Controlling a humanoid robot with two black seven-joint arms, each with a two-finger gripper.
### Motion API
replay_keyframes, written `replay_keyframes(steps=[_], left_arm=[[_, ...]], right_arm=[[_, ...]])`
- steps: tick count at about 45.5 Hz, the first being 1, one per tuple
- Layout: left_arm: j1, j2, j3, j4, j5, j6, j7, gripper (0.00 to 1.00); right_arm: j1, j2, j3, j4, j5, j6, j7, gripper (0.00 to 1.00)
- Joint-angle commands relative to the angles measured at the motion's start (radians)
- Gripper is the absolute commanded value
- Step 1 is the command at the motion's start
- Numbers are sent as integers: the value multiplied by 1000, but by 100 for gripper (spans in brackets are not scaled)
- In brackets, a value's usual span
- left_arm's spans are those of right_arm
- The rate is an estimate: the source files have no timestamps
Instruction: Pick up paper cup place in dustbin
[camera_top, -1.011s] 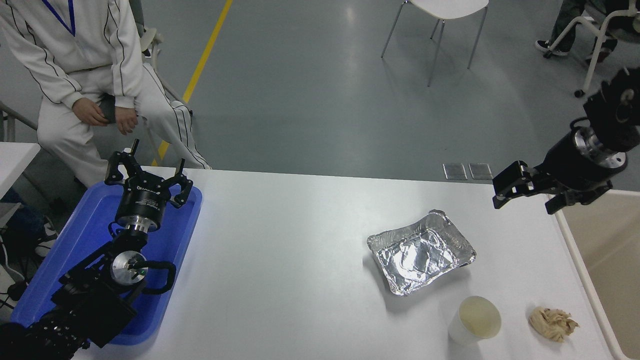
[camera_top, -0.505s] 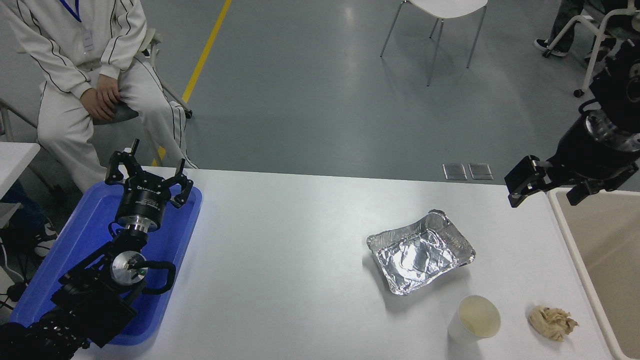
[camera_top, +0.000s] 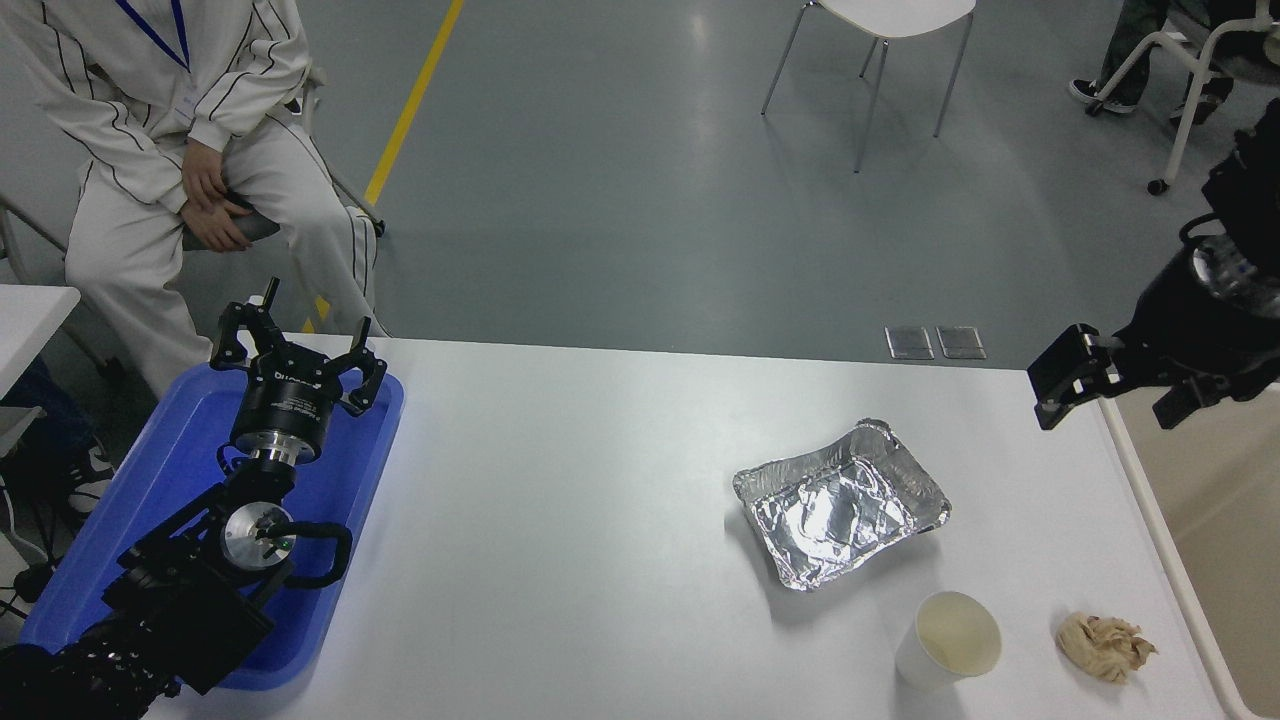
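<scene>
White tabletop carries the paper cup (camera_top: 949, 640) upright at its near edge, well nearer and left of the right gripper (camera_top: 1118, 392). Light and easily crushed, it probably wants a gentle pinch across the wall below its rim. That claw hangs spread wide and empty by the dustbin (camera_top: 1150, 500) rim; the left gripper (camera_top: 296, 352) sits parked far left.

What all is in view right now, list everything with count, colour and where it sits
small white paper cup: one, white with cream inside, upright near the table's front right.
crumpled foil tray: one, silver, just behind the cup.
crumpled tan paper wad: one, tan, right of the cup.
large beige dustbin: one, beige, off the table's right edge.
blue plastic tray: one, blue, table's left end.
white table: one, white.
white chair: one, far floor.
seated person: one, white clothing, top left.
left tool: black, open, over the blue tray.
right tool: black, open, at the dustbin's far corner.
</scene>
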Motion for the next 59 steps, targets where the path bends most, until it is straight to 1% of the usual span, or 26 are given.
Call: replay_keyframes(steps=[1,6,12,23,27,34,46,59], left_arm=[[0,0,0,0,0,0,0,100],[0,0,-1,0,0,0,0,100],[0,0,0,0,0,0,0,100],[0,0,0,0,0,0,0,100],[0,0,0,0,0,0,0,100],[0,0,-1,-2,0,0,0,100],[0,0,0,-2,0,0,0,100],[0,0,0,0,0,0,0,100]], right_arm=[[-155,-10,62,-7,3,0,0,100],[-242,-10,104,-7,3,-3,0,100],[-294,0,119,-7,3,-131,0,100],[-402,1,161,-5,-13,-267,0,100],[-429,1,173,-1,-21,-264,0,100],[-442,10,194,5,-84,-244,1,100],[-514,16,236,-9,-93,-268,0,100],[-600,16,269,-47,-92,-331,1,98]])
